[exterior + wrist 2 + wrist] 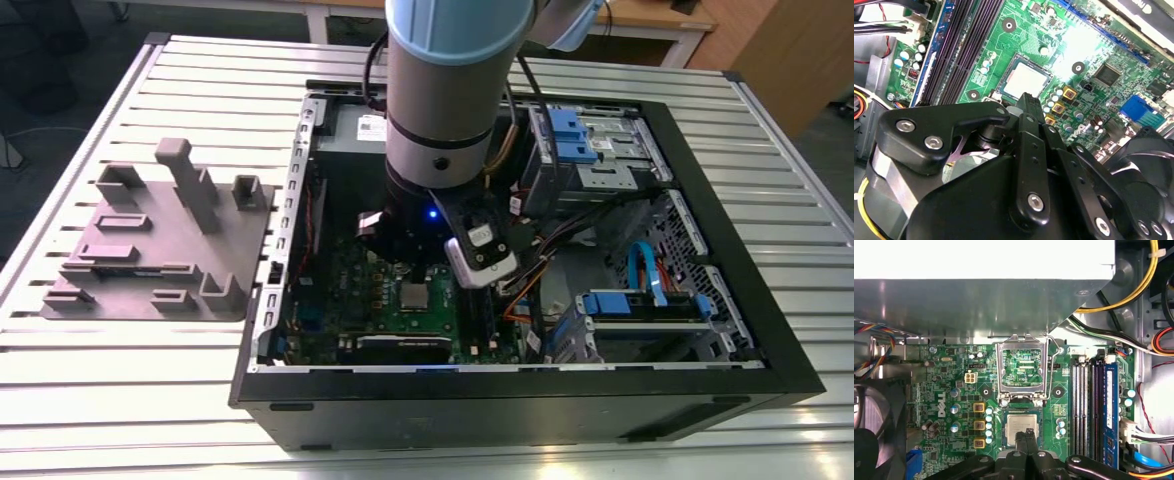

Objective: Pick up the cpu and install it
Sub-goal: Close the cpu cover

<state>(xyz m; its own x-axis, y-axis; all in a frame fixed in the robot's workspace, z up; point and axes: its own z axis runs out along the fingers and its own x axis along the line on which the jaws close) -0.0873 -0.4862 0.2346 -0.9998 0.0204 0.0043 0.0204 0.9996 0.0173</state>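
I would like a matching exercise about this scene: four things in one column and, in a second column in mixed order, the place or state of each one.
Things:
1. cpu
2. socket frame
3. grey plate with upright blocks
4. gripper

Places or states:
A. on the table, outside the computer case
B. poised over the cpu
C. lying flat on the green motherboard
D. swung open

Pairs: 1-C, 2-D, 3-A, 4-B.
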